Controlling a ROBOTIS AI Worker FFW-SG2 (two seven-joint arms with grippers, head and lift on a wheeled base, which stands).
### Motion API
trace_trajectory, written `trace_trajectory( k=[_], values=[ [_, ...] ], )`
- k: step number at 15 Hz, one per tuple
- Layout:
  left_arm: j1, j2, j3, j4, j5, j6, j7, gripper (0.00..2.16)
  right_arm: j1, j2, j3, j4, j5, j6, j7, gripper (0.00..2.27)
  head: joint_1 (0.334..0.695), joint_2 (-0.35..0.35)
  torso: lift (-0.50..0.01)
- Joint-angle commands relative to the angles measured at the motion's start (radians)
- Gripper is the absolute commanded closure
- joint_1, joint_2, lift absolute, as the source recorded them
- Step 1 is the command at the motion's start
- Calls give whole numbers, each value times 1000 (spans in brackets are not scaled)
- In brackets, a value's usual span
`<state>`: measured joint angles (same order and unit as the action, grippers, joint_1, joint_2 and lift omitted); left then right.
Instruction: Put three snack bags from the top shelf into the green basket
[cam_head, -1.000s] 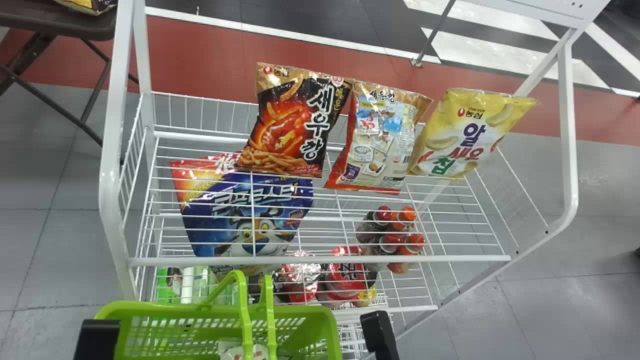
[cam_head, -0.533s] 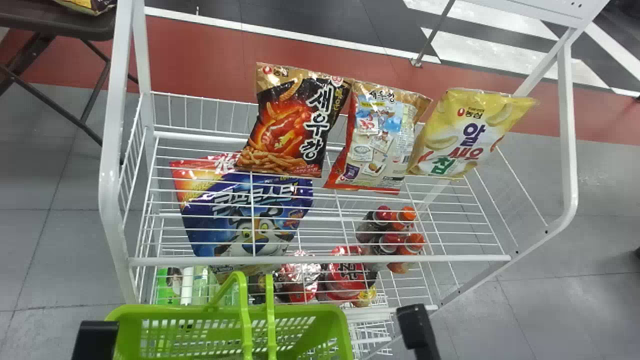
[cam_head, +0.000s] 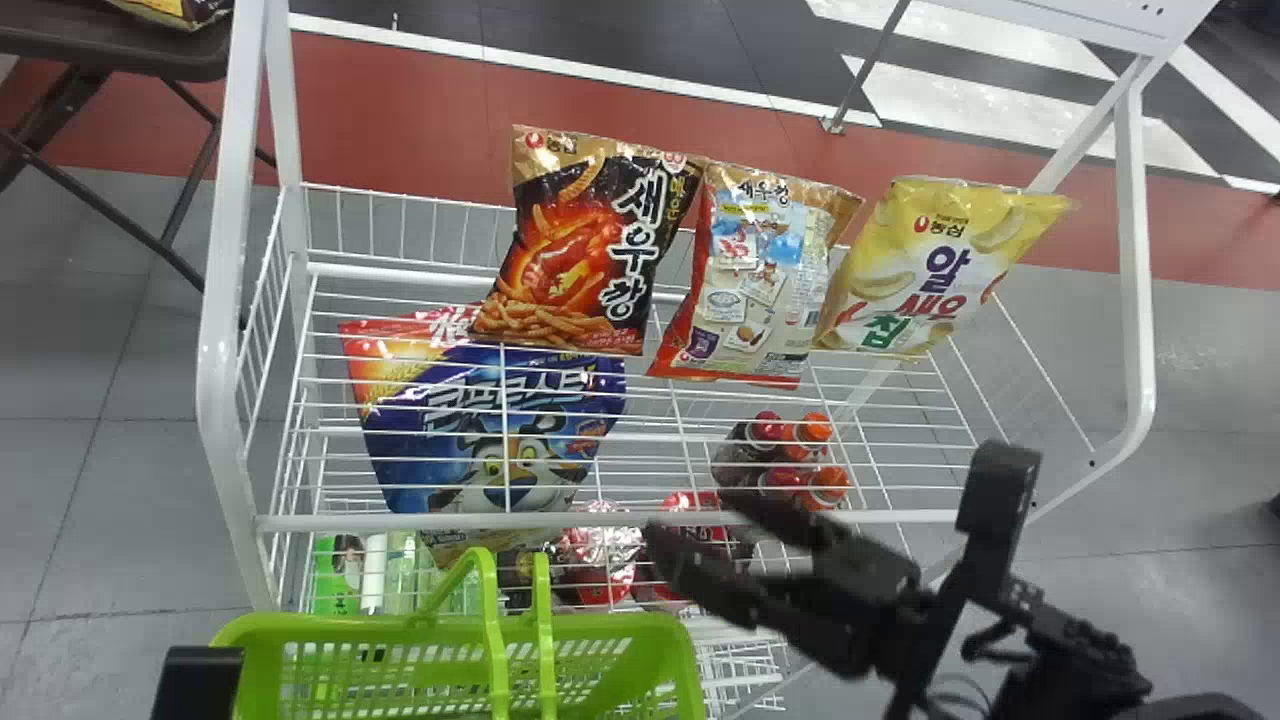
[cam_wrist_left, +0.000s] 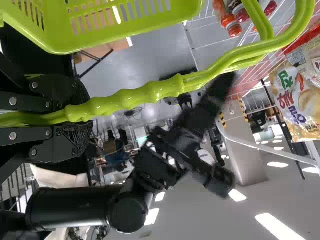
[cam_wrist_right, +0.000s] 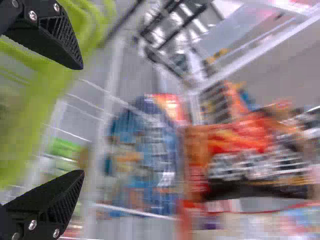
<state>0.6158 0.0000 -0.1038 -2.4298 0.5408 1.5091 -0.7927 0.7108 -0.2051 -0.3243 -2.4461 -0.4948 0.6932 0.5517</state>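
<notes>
At the green basket's (cam_head: 350, 628) left, the left pincer (cam_head: 198, 684) clasps its handles (cam_wrist_left: 145, 96). Beyond the basket, the black bag (cam_head: 590, 250) points top-away, long axis near upright; the right pincer (cam_head: 697, 520) gapes, released; the silver-backed bag (cam_head: 755, 285) and yellow bag (cam_head: 935, 270) lean rightward.

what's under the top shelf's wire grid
A blue bag, bottles with red and orange caps, and red packs show below. The black snack bag hides part of the blue bag's top; the right gripper covers some red packaging.
</notes>
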Motion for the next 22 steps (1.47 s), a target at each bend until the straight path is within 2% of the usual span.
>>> trace_trajectory(
  k=[1,4,6,7,11,17,18,19,20,21,22],
  values=[
    [1,-3,-11,0,-4,0,4,2142,-63,0,93,49,79,-197,-36,56,695,-350,-50],
    [-8,-3,-23,0,-19,12,10,2142,-197,12,208,164,167,-243,-91,80,695,-350,-50],
    [-28,-3,-39,5,-21,37,17,2145,-261,36,277,269,233,-396,-173,90,695,-350,-50],
    [-33,-3,-46,9,-21,40,17,2145,-309,41,301,322,263,-424,-190,90,695,-350,-50],
    [-33,-3,-46,11,-19,43,15,2142,-450,62,347,446,302,-393,-256,90,695,-350,-50],
    [-41,-3,-30,9,-13,62,9,2142,-585,98,392,582,369,-390,-303,110,695,-350,-50],
    [-45,-3,-30,9,-13,62,9,2142,-594,102,392,585,374,-372,-300,572,695,-350,-50],
    [-47,-3,-28,11,-13,62,10,2142,-596,104,396,584,372,-350,-294,1565,695,-350,-50],
    [-50,-3,-25,12,-10,62,9,2142,-596,104,398,578,371,-310,-289,2040,695,-350,-50],
    [-51,-3,-23,15,-9,62,9,2142,-596,102,393,561,371,-264,-268,2047,695,-350,-50],
    [-54,-3,-22,20,-7,62,9,2142,-593,99,390,538,374,-215,-246,2209,695,-350,-50]
  ],
)
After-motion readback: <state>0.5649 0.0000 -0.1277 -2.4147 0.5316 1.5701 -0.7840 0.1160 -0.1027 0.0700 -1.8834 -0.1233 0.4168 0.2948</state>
